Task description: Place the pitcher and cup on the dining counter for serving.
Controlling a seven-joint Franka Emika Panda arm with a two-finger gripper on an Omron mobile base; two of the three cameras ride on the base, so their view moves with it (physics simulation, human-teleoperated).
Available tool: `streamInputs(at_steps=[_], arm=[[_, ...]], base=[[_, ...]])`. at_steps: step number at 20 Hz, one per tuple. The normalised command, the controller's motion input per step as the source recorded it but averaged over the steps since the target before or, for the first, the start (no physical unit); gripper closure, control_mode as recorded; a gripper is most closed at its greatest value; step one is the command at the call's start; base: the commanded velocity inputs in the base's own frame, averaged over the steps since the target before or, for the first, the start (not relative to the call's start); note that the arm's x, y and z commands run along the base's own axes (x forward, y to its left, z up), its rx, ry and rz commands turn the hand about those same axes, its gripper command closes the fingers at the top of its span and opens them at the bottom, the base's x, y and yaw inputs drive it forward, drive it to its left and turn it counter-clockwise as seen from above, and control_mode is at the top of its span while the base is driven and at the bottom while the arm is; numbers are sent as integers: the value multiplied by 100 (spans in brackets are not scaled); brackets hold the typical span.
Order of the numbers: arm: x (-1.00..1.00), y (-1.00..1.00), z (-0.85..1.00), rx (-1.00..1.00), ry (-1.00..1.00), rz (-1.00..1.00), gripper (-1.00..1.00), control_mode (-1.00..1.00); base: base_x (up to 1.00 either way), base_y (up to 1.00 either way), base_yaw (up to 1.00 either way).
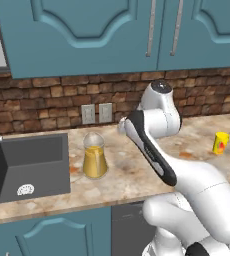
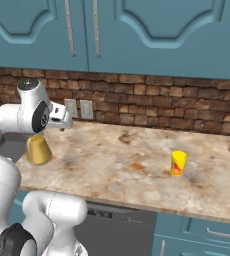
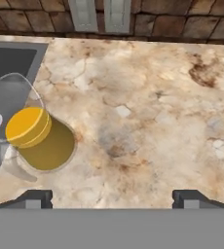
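Pitcher [image 3: 38,141] beside sink [image 3: 7,73] edge, claw [image 3: 113,198] spread above bare counter [image 3: 148,121]

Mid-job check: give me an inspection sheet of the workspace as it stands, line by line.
Surface: beige marbled stone wall counter with brown stains, below a brick backsplash.
Job's things: clear glass pitcher holding yellow-orange liquid stands upright beside the sink; small yellow-orange cup with a red mark stands upright well apart to the right. Neither is on a dining counter.
Clutter: nothing seen.
Grippers: gripper open and empty, above bare counter, with the pitcher to the left in the hand view.
Cables: nothing seen.
Surroundings: teal cabinets overhead, two wall outlets, a dark appliance front under the counter.
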Motion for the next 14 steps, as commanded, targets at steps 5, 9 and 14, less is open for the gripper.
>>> streamInputs(at_steps=[5, 9, 14], arm=[[0, 96, -50, -2, -4, 0, -100, -100], [0, 83, -39, 0, 0, 0, -100, -100], [13, 68, -23, 1, 0, 0, -100, -100]], base=[[0, 0, 0], [0, 0, 0], [0, 0, 0]])
